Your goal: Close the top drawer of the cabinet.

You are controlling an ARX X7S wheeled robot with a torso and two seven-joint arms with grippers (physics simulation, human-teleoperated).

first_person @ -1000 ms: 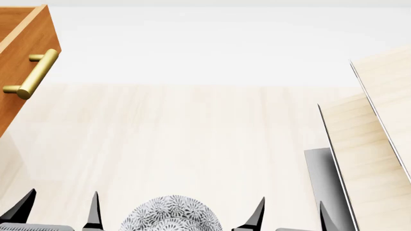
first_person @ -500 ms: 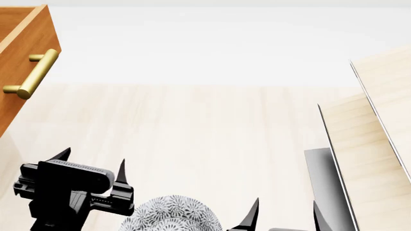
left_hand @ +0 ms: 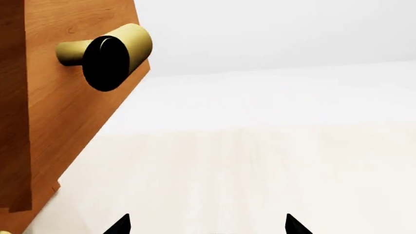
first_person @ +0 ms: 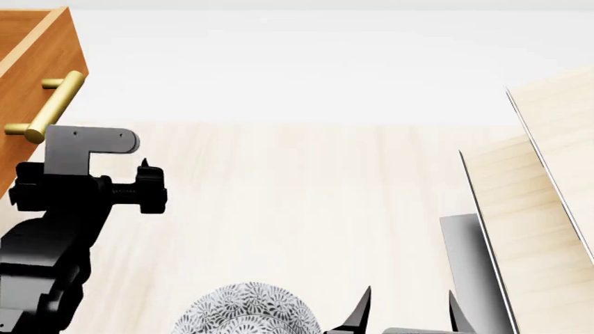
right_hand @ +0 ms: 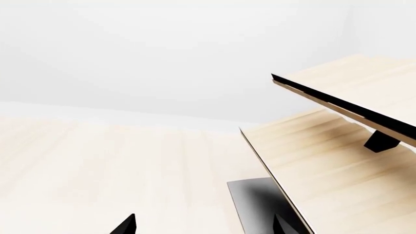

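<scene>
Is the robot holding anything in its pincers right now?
No, nothing. The left pincer is open and empty, short of the top drawer and its handle. The right pincer is open and empty too.

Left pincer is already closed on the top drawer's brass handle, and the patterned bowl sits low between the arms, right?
Not quite. The left pincer is open and holds nothing; the left wrist view shows its tips apart, short of the brass handle on the top drawer. The patterned bowl is low between the arms.

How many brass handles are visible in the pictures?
2: the brass bar handle on the top drawer, at the head view's upper left, just above the left arm, and a bit of another at the left wrist view's lower left corner. Handles of lower drawers may be out of view.
</scene>
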